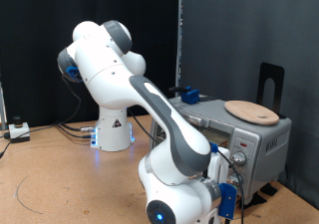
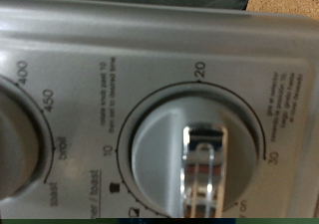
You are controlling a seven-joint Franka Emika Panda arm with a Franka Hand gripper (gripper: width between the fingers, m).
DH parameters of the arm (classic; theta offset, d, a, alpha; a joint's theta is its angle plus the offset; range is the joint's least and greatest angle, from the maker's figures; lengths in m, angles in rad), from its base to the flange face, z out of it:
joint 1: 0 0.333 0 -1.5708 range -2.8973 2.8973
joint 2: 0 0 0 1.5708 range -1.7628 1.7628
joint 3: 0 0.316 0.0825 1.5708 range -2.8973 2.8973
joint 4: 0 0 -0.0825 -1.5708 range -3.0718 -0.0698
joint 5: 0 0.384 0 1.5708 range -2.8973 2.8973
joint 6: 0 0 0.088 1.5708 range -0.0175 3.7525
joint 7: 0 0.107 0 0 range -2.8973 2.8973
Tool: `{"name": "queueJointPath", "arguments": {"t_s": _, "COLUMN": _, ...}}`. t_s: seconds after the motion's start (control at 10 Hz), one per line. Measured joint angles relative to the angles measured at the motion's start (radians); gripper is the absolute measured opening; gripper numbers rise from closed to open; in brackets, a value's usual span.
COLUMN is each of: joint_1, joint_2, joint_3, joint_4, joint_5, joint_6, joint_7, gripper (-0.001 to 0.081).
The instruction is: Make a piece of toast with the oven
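The silver toaster oven [image 1: 261,141] stands at the exterior view's right on the wooden table. My gripper [image 1: 233,167] is right in front of its knob panel; its fingers are too small there to make out. The wrist view is filled by the oven's panel [image 2: 150,45]. It shows a grey timer knob [image 2: 194,149] with a chrome grip, marked 10, 20 and 30. Part of a second knob [image 2: 15,134], marked 400, 450, broil and toast, shows beside it. No fingers show in the wrist view. The piece of toast is not in view.
A round tan wooden board [image 1: 251,112] lies on top of the oven. A blue object [image 1: 189,93] sits on top of the oven and a black stand [image 1: 271,85] rises beside it. Cables [image 1: 40,184] lie on the table at the exterior view's left.
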Motion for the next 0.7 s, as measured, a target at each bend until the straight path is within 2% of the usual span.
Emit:
{"name": "queueJointPath", "arguments": {"t_s": 0.3, "joint_1": 0.002, "joint_2": 0.0, "joint_3": 0.007, "joint_4": -0.018, "joint_5": 0.002, "joint_6": 0.012, "joint_7": -0.001, "gripper": 0.0808}}
{"name": "queueJointPath", "arguments": {"t_s": 0.4, "joint_1": 0.002, "joint_2": 0.0, "joint_3": 0.009, "joint_4": -0.023, "joint_5": 0.002, "joint_6": 0.014, "joint_7": -0.001, "gripper": 0.071}}
{"name": "queueJointPath", "arguments": {"t_s": 0.5, "joint_1": 0.002, "joint_2": 0.0, "joint_3": 0.01, "joint_4": -0.026, "joint_5": 0.003, "joint_6": 0.018, "joint_7": -0.001, "gripper": 0.0575}}
{"name": "queueJointPath", "arguments": {"t_s": 0.6, "joint_1": 0.002, "joint_2": 0.0, "joint_3": 0.011, "joint_4": -0.028, "joint_5": 0.004, "joint_6": 0.021, "joint_7": -0.001, "gripper": 0.0575}}
{"name": "queueJointPath", "arguments": {"t_s": 0.7, "joint_1": 0.002, "joint_2": 0.0, "joint_3": 0.012, "joint_4": -0.029, "joint_5": 0.004, "joint_6": 0.022, "joint_7": -0.001, "gripper": 0.0392}}
